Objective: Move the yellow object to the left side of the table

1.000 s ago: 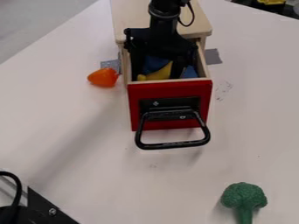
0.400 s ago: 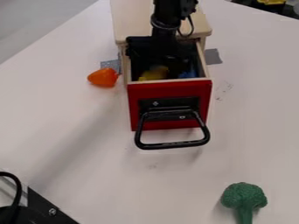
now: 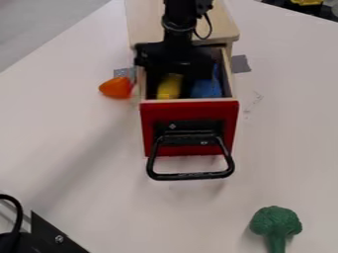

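My gripper [image 3: 175, 66] is down in the open drawer, its lower part hidden inside the drawer and against the dark interior. The yellow object [image 3: 170, 86] lies in the drawer's left half, just in front of the gripper, partly covered by it. Beside it on the right is a blue object [image 3: 207, 88]. The drawer has a red front [image 3: 188, 114] with a black handle. The white table [image 3: 79, 128] spreads to the left of the drawer.
An orange object [image 3: 116, 87] lies on the table just left of the drawer. The wooden cabinet [image 3: 144, 22] stands behind it. Green toy broccoli [image 3: 275, 222] is at the lower right, and a black metal part [image 3: 56, 236] at the lower left corner.
The drawer has slid a little farther out toward the camera. The gripper has shifted slightly left and forward, and the yellow and blue objects in the drawer have changed position.
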### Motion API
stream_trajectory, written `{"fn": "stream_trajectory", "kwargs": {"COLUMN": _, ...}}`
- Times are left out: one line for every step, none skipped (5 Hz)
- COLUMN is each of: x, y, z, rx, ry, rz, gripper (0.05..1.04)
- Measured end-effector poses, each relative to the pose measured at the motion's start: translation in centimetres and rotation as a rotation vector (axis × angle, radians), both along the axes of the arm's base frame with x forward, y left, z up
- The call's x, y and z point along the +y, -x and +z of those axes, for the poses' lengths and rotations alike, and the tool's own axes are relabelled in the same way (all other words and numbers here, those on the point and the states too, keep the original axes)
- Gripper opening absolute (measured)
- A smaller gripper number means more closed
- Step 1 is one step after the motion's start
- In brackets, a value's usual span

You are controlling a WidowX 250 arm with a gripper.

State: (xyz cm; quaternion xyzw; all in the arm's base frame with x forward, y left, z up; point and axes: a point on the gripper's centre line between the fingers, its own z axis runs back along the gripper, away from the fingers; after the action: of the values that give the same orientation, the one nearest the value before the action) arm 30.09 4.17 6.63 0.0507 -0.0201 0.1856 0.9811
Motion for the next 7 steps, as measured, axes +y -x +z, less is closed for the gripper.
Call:
{"fn": "stream_trajectory", "kwargs": {"x": -0.1, "y": -0.1, "z": 3.8, "rx": -0.018, "ry": 0.058, "rz": 0.004, "gripper": 0.609}}
{"fn": "stream_trajectory", "kwargs": {"x": -0.5, "y": 0.0, "z": 5.8, "rx": -0.003, "ry": 0.117, "rz": -0.012, "gripper": 0.609}}
{"fn": "stream_trajectory", "kwargs": {"x": 0.5, "y": 0.2, "z": 7.2, "rx": -0.024, "ry": 0.128, "rz": 0.017, "gripper": 0.608}}
{"fn": "stream_trajectory", "kwargs": {"x": 4.9, "y": -0.1, "z": 5.8, "rx": -0.002, "ry": 0.115, "rz": 0.156, "gripper": 0.608}}
{"fn": "stream_trajectory", "kwargs": {"x": 9.8, "y": -0.1, "z": 3.5, "rx": 0.024, "ry": 0.067, "rz": 0.287, "gripper": 0.608}}
{"fn": "stream_trajectory", "kwargs": {"x": 13.9, "y": 2.5, "z": -2.0, "rx": 0.159, "ry": 0.018, "rz": 0.388, "gripper": 0.602}}
{"fn": "stream_trajectory", "kwargs": {"x": 15.1, "y": 4.0, "z": -6.4, "rx": 0.291, "ry": -0.063, "rz": 0.411, "gripper": 0.601}}
